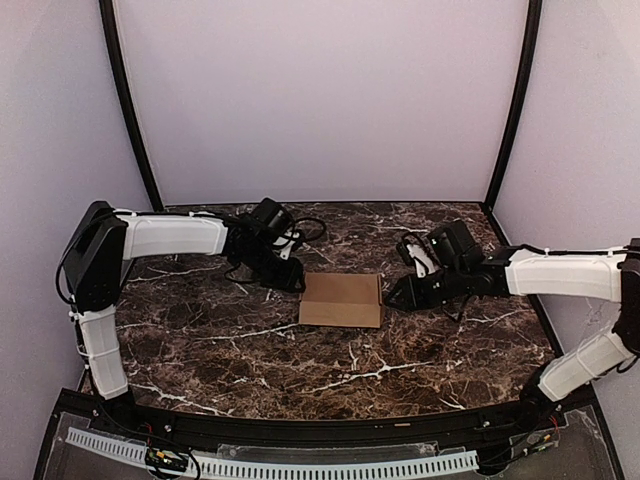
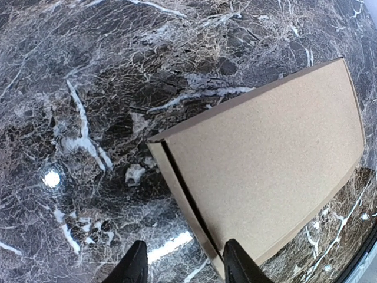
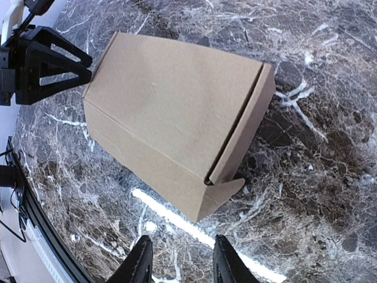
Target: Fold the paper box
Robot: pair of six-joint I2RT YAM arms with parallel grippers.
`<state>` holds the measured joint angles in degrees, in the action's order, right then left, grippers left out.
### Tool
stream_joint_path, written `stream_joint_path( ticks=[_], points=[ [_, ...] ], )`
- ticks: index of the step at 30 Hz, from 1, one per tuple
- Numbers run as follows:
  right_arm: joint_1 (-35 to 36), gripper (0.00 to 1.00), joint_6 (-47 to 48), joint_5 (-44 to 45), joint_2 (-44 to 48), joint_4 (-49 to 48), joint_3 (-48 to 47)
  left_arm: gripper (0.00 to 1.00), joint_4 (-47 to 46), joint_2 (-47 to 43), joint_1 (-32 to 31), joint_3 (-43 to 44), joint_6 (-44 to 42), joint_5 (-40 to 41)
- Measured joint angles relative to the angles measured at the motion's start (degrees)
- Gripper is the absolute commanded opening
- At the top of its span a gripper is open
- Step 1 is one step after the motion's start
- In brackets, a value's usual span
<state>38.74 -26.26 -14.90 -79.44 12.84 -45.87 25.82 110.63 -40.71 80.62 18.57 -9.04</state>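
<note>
The paper box (image 1: 341, 300) lies folded shut near the middle of the top view, a flat brown carton resting on the dark marble table (image 1: 250, 355). In the right wrist view its broad top face fills the upper centre. A lid flap is tucked down along the right end, and a small corner tab (image 3: 227, 190) sticks out at the lower right of the carton.

The left gripper (image 1: 290, 280) sits just beside the box's left end in the top view. Its jaws are partly apart and hold nothing. In the left wrist view mostly marble shows between its fingers (image 2: 134, 266). The other finger lies right at the box's lower corner, and contact there cannot be told.

The right gripper (image 1: 397, 294) is just off the box's right end. Its jaws are also partly spread and empty, and its fingers (image 3: 140, 262) show at the bottom of the right wrist view, apart from the carton.
</note>
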Motion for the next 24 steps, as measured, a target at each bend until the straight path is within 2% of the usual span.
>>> stream_joint_path(
  ticks=[5, 9, 20, 24],
  points=[
    [0.07, 0.38, -2.6, -0.52, 0.96, -1.73, 4.24, 0.44, -0.04, 0.48, -0.02, 0.0, 0.04, -1.07],
    [0.28, 0.45, -4.13, -1.36, 0.48, -3.96, 5.27, 0.44, -0.39, 0.48, -0.04, 0.02, 0.04, -1.75],
    [0.33, 0.48, -5.11, -1.66, -5.77, -8.17, 4.44, 0.44, -0.66, 0.61, -0.04, 0.04, 0.04, -2.51],
    [0.33, 0.48, -4.92, -1.46, -8.28, -8.5, 3.21, 0.41, -1.09, 1.4, -0.04, 0.07, 0.04, -2.73]
  ],
)
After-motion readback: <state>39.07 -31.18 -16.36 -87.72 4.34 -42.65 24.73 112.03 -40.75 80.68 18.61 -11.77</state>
